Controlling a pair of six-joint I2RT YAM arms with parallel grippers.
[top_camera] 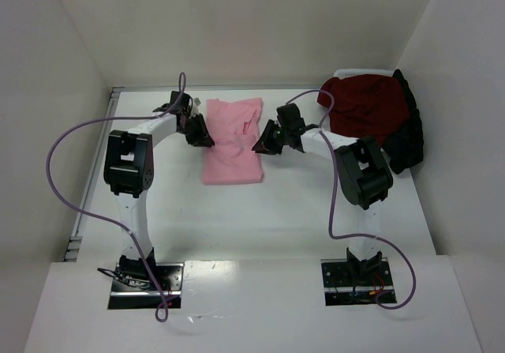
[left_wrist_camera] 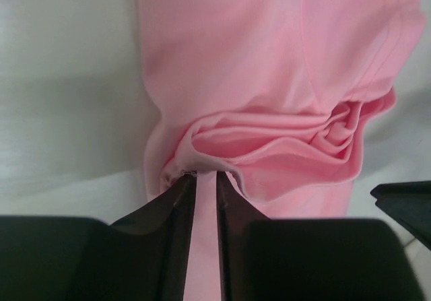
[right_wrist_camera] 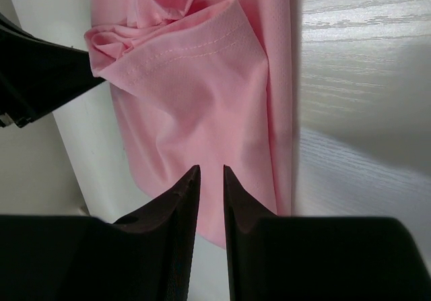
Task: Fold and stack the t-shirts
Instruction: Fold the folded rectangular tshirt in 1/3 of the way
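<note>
As you look outward from the arm bases [top_camera: 146, 278], you meet first the white table [top_camera: 276, 219], and on it the pink t-shirt [top_camera: 233, 159], which lies partly folded as a long strip. At the left edge of this shirt, about halfway along it, your left gripper [left_wrist_camera: 203, 174] has its jaws nearly together, and a bunched fold of the pink cloth sits pinched at the tips. At the right edge of the shirt, opposite to it, your right gripper [right_wrist_camera: 210, 169] also has its jaws narrow, with the tips over flat cloth next to a hemmed sleeve. Whether cloth is caught between them, you cannot tell. Far to the right of the pink shirt and beyond it, a dark red t-shirt [top_camera: 364, 107] lies crumpled in a heap, and a black t-shirt [top_camera: 410, 136] touches its right side.
</note>
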